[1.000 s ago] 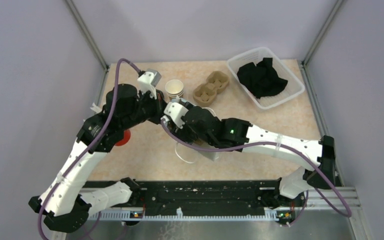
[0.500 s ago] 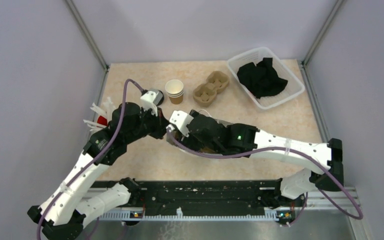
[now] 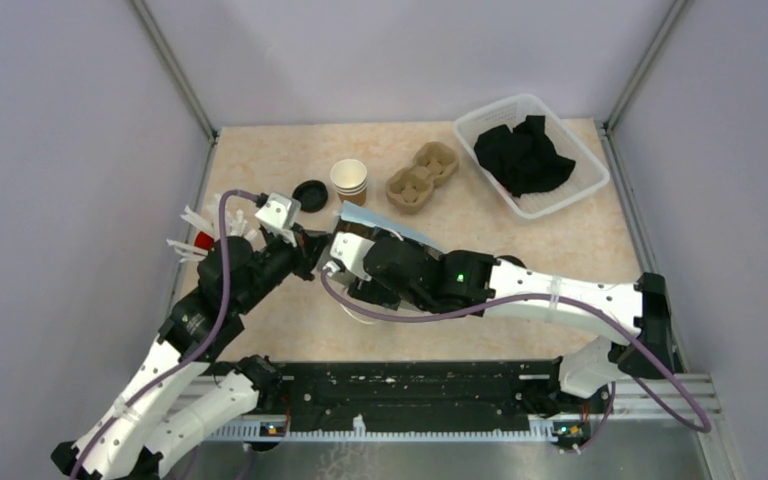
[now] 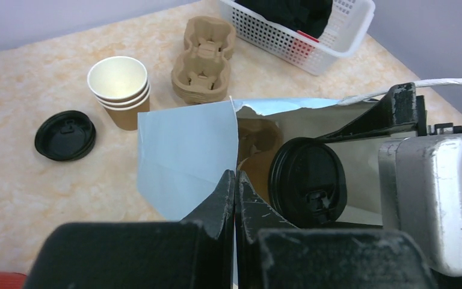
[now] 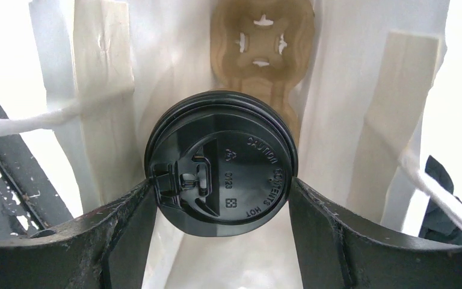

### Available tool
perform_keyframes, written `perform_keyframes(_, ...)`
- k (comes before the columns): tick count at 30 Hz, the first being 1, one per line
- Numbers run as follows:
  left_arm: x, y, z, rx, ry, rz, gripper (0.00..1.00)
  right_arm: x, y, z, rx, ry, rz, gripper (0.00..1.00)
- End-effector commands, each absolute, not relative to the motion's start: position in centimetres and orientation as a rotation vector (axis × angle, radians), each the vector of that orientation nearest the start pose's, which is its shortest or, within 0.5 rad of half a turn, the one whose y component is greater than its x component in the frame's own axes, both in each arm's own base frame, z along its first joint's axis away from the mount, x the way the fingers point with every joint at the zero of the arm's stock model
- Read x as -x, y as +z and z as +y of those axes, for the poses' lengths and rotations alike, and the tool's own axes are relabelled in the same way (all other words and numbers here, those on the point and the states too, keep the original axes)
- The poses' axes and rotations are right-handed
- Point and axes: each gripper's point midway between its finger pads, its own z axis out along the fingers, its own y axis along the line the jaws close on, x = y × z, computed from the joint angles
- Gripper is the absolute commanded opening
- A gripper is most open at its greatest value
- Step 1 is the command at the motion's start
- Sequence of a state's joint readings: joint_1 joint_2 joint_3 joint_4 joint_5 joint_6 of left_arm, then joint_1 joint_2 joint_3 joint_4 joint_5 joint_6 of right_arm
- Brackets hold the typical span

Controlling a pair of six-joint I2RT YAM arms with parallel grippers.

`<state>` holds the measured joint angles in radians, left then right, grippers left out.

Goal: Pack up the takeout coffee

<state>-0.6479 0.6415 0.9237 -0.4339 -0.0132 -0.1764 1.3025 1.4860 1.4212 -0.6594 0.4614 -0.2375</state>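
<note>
The lidded coffee cup (image 5: 222,171) sat clamped between the fingers of the right gripper (image 5: 221,191), inside the white paper bag (image 5: 174,54). A cardboard carrier (image 5: 261,42) lay beyond that gripper, deeper in the bag. The left gripper (image 4: 235,191) was pinched shut on the bag's rim close by, keeping the mouth open. This looked like bagging the first cup. The next move called for seating it squarely in a carrier hole, then letting go.

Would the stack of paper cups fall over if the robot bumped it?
Probably, quite easily. The stack of paper cups looks empty, so likely light, and it stands on its narrow bottom with the wide mouth up. Once tipped, its round sides would likely let it roll.
</note>
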Motion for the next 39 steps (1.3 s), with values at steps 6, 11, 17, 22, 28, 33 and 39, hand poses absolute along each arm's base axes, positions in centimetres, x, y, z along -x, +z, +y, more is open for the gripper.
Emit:
perform_keyframes(6,-20.3,31.2,-15.2,-0.384,-0.568,1.629,0.0,-19.7,24.1,34.9,1.314,-0.027,1.728,0.41)
perform_keyframes(11,-19.2,29.9,-13.9,-0.361,-0.558,1.631,0.0,-19.8,23.3,35.2,1.31,-0.037,1.74,0.41)
perform_keyframes(17,-18.7,28.2,-13.4,-0.344,-0.557,1.669,0.0,-19.9,22.3,35.5,1.355,-0.074,1.748,0.41)
perform_keyframes(22,-18.9,27.1,-12.2,-0.284,-0.507,1.705,0.0,-19.3,21.7,36.8,1.422,-0.02,1.728,0.41)
perform_keyframes(28,-19.1,26.6,-10.4,-0.166,-0.442,1.758,0.0,-19.7,21.1,37.3,1.462,-0.049,1.699,0.41)
perform_keyframes(33,-18.8,26.3,-9.9,-0.111,-0.45,1.792,0.0,-21.3,21.9,36.7,1.482,-0.137,1.682,0.41)
perform_keyframes(39,-19.1,25.3,-9.8,-0.099,-0.431,1.81,0.0,-22.3,22.1,36.4,1.57,-0.104,1.639,0.41)
